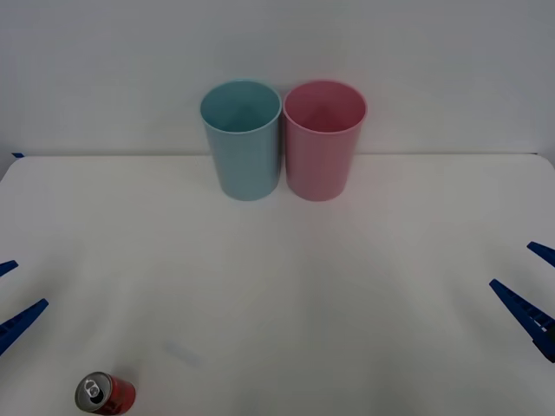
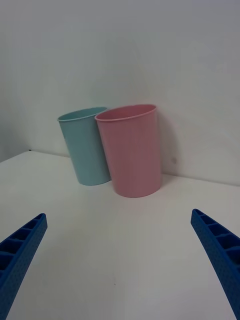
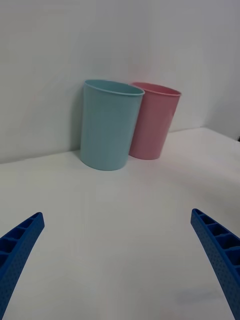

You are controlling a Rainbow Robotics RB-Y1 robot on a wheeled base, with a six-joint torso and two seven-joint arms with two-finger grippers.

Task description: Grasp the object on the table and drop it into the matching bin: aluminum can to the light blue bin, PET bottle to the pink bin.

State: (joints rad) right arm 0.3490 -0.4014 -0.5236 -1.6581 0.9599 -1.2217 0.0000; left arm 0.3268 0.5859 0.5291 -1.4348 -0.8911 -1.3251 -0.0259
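Small red aluminium drink can (image 1: 106, 394) upright at near-left corner of white surface (image 1: 347, 329), nearest left pincer (image 1: 13, 299). Both pincers spread apart, empty; right pincer (image 1: 529, 290) far.

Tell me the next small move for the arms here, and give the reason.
Probably swing the left gripper down toward the small red drink can. The can stands upright at the white table's near left, nearest that open gripper. The right gripper waits open at the far side.

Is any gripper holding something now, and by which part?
Nothing is held. Both grippers, left and right, are open; the can stands on the table.
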